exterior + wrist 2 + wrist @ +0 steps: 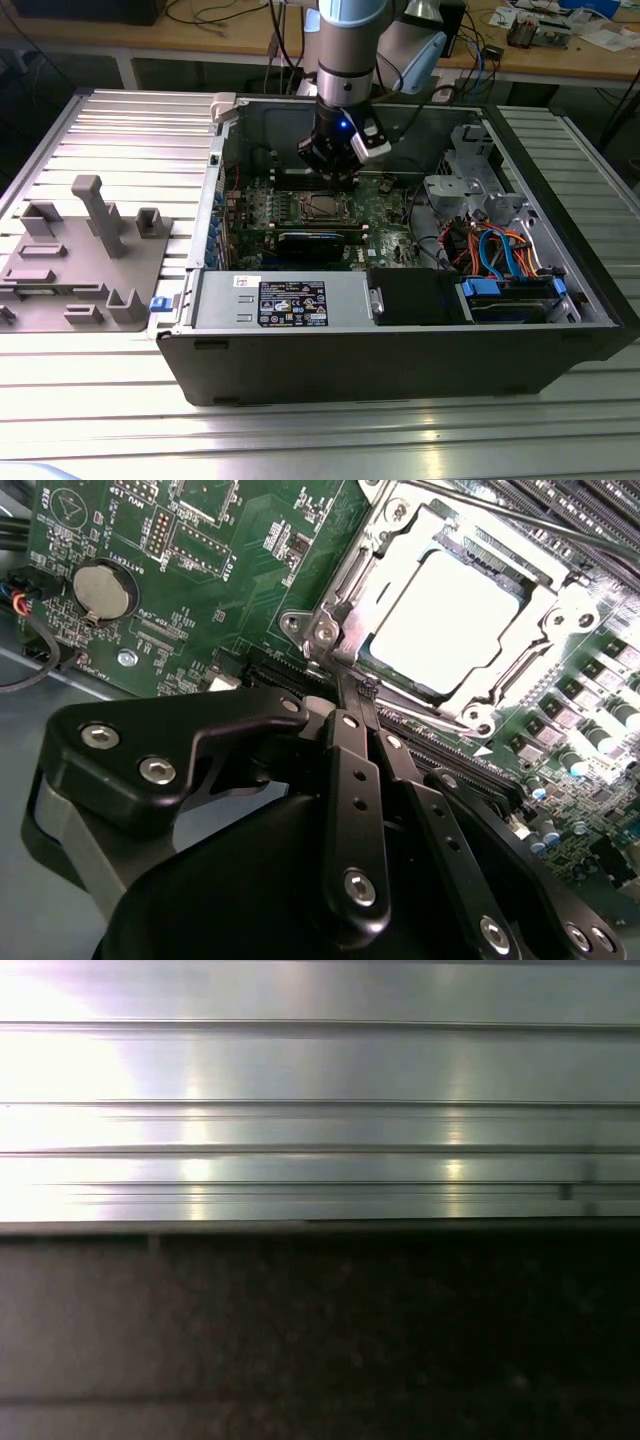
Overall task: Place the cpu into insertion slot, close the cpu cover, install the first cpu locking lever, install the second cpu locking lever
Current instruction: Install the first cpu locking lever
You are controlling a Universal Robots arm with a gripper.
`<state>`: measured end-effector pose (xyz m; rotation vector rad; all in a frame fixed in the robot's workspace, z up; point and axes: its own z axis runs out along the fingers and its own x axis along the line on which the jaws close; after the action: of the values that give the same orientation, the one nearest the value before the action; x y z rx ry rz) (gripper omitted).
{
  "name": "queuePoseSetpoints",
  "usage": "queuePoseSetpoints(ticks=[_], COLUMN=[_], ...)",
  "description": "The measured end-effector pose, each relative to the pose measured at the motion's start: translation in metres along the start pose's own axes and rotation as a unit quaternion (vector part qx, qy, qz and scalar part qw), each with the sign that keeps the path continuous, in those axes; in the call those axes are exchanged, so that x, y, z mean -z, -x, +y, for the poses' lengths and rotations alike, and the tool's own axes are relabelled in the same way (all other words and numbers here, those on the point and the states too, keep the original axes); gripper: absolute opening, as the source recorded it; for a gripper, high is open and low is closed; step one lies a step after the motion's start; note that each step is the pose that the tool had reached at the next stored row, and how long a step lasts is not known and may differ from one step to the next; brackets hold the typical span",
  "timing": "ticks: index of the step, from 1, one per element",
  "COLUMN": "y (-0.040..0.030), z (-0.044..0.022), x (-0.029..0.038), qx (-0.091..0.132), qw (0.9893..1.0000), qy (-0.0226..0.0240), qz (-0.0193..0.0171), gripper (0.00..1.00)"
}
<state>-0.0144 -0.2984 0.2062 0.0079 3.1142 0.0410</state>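
The cpu (440,620) lies flat in the insertion slot (318,207), a pale square glaring under the light. The cpu cover (553,608), a silver frame, is down around it. My gripper (330,172) hangs over the far edge of the socket inside the open computer case. In the second wrist view the gripper (347,680) has its two black fingers (352,770) drawn together to a point at a corner of the socket frame, with nothing seen between them. A thin metal rod (500,515) runs along the socket's far side.
The green motherboard (390,225) lies in a dark case (400,350). Black memory slots sit beside the socket. Blue and orange cables (500,250) crowd the exterior view's right. A grey fixture plate (80,250) rests on the ribbed table. A coin battery (103,590) sits near the fingers.
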Motion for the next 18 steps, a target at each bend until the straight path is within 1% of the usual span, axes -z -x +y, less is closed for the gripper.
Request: queuePoseSetpoints(ticks=[4,8,12,13,14,18], y=[0.0001,0.0001,0.0001,0.0000,0.0000,0.0001], z=[-0.0002,-0.0001,-0.0002,-0.0002,-0.0001,-0.0001], x=[-0.0025,-0.0039,-0.0042,-0.0043,-0.0044,-0.0043], qx=[0.000,0.000,0.000,0.000,0.000,0.000], qw=[1.0000,1.0000,1.0000,1.0000,1.0000,1.0000], qy=[-0.0045,-0.0060,-0.0062,-0.0058,-0.0031,-0.0023], qz=[0.0001,0.0000,0.0001,0.0000,0.0000,-0.0001], gripper=[0.11,0.11,0.11,0.11,0.11,0.11])
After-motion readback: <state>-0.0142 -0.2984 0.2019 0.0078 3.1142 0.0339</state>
